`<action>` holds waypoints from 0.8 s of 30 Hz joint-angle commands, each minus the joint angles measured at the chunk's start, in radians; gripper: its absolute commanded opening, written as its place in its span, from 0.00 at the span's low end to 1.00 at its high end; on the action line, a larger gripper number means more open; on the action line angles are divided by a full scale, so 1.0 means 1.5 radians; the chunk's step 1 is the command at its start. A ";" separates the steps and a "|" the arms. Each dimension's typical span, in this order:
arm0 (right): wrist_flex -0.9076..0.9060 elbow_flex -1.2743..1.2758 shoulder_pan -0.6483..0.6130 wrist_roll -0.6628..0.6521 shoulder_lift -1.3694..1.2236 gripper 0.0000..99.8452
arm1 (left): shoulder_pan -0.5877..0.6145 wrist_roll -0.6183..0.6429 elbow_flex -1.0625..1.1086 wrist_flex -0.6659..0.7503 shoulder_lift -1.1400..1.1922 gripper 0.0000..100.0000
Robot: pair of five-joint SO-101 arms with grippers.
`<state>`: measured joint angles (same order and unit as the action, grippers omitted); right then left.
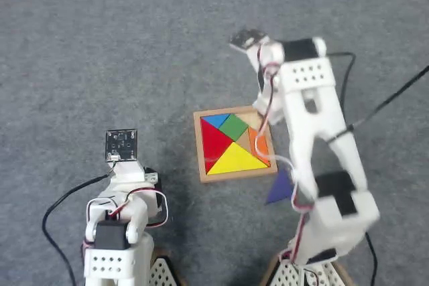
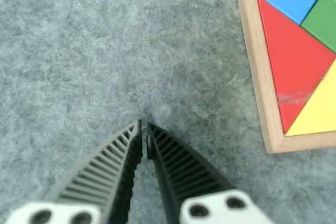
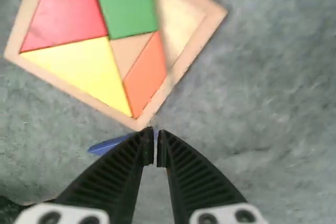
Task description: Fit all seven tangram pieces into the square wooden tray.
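The square wooden tray (image 1: 202, 152) lies mid-table and holds a red triangle (image 1: 214, 142), yellow triangle (image 1: 236, 160), blue triangle (image 1: 216, 120), green square (image 1: 234, 127) and orange piece (image 1: 260, 144). Bare wood shows in its far right corner (image 3: 181, 19) and in a small middle gap. A dark blue triangle (image 1: 280, 189) lies on the mat just off the tray's near right corner, partly under the right arm (image 1: 308, 105). My right gripper (image 3: 155, 136) is shut and holds nothing, in line with that corner, the dark blue triangle (image 3: 110, 145) behind one finger. My left gripper (image 2: 144, 125) is shut over bare mat, left of the tray (image 2: 254, 66).
Grey felt mat (image 1: 100, 65) covers the table. The left arm (image 1: 120, 199) stays folded near the front left. Cables trail off both arms. Open mat stretches left of and behind the tray.
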<state>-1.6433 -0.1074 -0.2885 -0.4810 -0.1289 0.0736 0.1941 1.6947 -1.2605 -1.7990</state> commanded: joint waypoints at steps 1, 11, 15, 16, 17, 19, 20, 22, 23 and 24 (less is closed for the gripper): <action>0.120 0.221 -0.002 0.050 0.116 0.01 | 0.004 -0.007 -0.008 -0.001 -0.013 0.01; 0.290 0.510 -0.006 0.225 0.161 0.08 | 0.004 -0.007 -0.008 -0.001 -0.013 0.01; 0.297 0.535 0.001 0.294 0.161 0.13 | 0.004 -0.007 -0.008 -0.001 -0.013 0.01; 0.302 0.536 0.010 0.311 0.161 0.13 | 0.004 -0.007 -0.008 -0.001 -0.013 0.01; 0.303 0.535 0.022 0.326 0.161 0.12 | 0.004 -0.007 -0.008 -0.001 -0.013 0.01; 0.305 0.534 0.050 0.375 0.161 0.10 | 0.004 -0.007 -0.008 -0.001 -0.013 0.01; 0.305 0.534 0.058 0.404 0.161 0.09 | 0.004 -0.007 -0.008 -0.001 -0.013 0.01; 0.305 0.534 0.064 0.445 0.161 0.08 | 0.004 -0.007 -0.008 -0.001 -0.013 0.01; 0.304 0.534 0.062 0.455 0.161 0.08 | 0.004 -0.007 -0.008 -0.001 -0.013 0.01; 0.304 0.534 0.061 0.465 0.161 0.08 | 0.004 -0.007 -0.008 -0.001 -0.013 0.01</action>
<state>-1.1983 0.6951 -0.2163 0.1557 0.0813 0.0736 0.1941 1.6947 -1.2605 -1.7990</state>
